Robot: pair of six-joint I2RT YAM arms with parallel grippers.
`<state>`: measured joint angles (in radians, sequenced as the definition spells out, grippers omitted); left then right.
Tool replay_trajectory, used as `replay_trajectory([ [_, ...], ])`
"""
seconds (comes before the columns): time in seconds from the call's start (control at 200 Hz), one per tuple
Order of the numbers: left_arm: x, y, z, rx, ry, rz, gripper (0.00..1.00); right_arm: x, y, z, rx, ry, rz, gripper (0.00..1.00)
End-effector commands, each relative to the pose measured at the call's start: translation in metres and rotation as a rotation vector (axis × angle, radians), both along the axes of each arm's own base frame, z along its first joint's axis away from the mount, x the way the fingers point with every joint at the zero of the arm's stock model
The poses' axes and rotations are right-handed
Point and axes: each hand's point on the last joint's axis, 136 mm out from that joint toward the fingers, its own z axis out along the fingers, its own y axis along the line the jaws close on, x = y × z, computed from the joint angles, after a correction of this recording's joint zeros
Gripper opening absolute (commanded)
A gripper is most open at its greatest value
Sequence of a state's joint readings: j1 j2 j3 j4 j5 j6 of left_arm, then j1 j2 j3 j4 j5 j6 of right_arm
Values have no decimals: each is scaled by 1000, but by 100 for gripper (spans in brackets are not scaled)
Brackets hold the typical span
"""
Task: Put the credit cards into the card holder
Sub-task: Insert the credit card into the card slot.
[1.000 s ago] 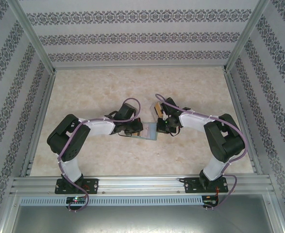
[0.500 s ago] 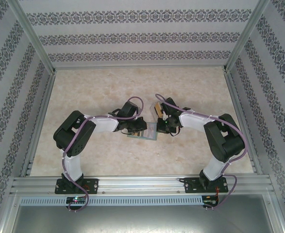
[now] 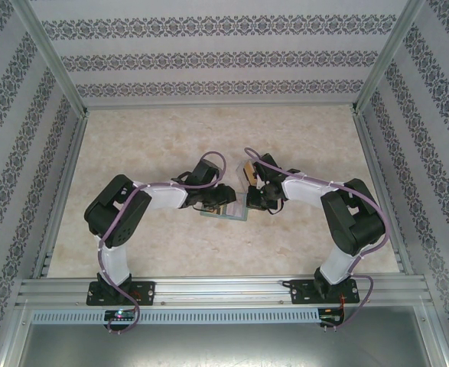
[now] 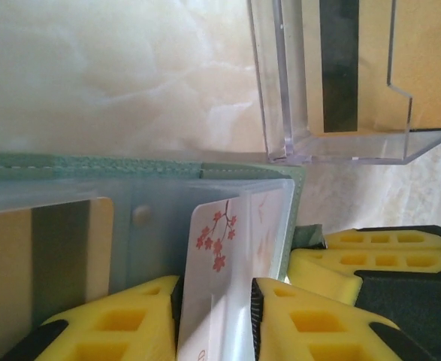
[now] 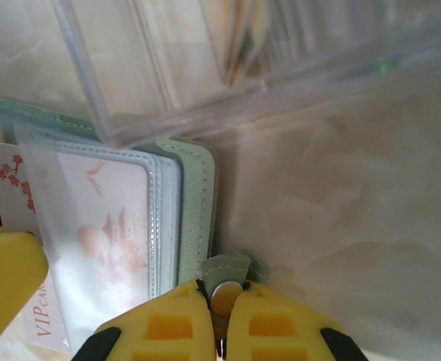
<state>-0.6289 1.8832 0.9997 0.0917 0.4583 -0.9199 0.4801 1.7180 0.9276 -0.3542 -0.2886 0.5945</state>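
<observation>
Insertion step, by the look of it: the white blossom card [image 4: 231, 233] sits part-way in a sleeve of the card holder [image 4: 130, 167], open on the bench [image 4: 92, 75] beside the clear box [image 4: 280, 90]; left claw [image 4: 215, 289] stands slightly apart over the card; right claw [image 5: 222, 295] is clamped on the holder's snap tab [image 5: 228, 272]; next up, I'd judge, a nudge to seat the card fully.

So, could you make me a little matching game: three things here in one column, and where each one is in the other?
Things:
1. blossom-print card
2. snap tab of the card holder
3. clear plastic box

Places:
A. pinched by the right gripper
B. beside the holder, with a dark-striped card inside
C. partly inside a clear sleeve

Pairs: 1-C, 2-A, 3-B.
</observation>
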Motion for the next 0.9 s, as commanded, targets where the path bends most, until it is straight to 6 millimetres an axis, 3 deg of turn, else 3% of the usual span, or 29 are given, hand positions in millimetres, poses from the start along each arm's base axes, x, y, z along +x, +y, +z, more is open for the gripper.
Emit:
replay_trajectory([
  [0.0,-15,27,-18,147,34,25,32,0,4,-16,-10,11,20,7],
  [0.195,-16,27,-21,175,54,10,29,1,6,-15,-2,9,24,7],
  [0.335,-17,18,-20,147,52,-2,33,1,6,-14,2,8,27,6],
  [0.39,-18,10,-18,120,43,-21,41,0,6,-15,3,10,28,6],
  [0.545,-18,-7,-13,95,35,-44,48,0,7,-16,5,13,25,6],
  [0.759,-21,-23,-14,98,44,-83,49,1,7,-15,3,8,24,6],
  [0.899,-21,-24,-16,125,46,-82,50,0,3,-16,-6,5,12,6],
])
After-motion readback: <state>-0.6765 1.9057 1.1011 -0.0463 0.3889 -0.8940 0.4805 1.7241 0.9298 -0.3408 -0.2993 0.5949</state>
